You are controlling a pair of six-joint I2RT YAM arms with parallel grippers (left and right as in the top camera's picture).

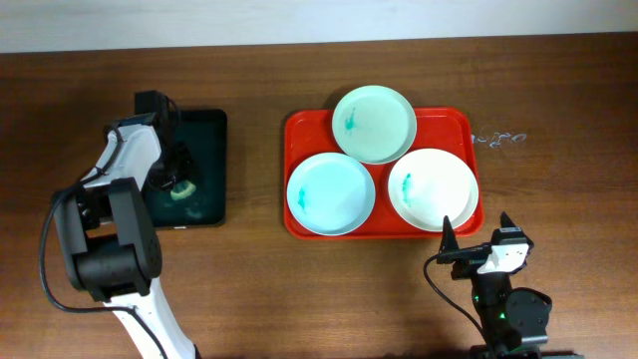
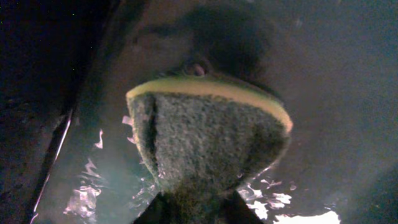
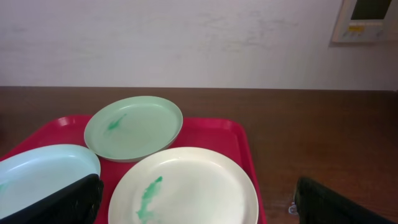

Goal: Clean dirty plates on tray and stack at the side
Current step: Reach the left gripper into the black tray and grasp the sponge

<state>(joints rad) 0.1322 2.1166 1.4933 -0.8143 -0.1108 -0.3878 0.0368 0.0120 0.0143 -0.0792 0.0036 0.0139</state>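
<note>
Over black tray (image 1: 211,135), left gripper (image 2: 194,210) sat clamped on sponge (image 2: 211,130). Right gripper (image 3: 196,190) hung apart near white plate (image 3: 183,186). Smeared plates (image 1: 331,193) lay on red tray (image 1: 299,130). Risks: unbraced plate sliding under scrub, weak pinch dropping sponge.

Even light covered the tabletop (image 1: 329,289), shadows faint; the left wrist view was dim and soft, glare patches glinting on the black tray (image 2: 336,93).

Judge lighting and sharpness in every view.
Overhead: even light, sharp, no glare on the red tray. Left wrist: dim, the sponge close and slightly soft, glare patches on the black tray. Right wrist: bright, the plates crisp.
</note>
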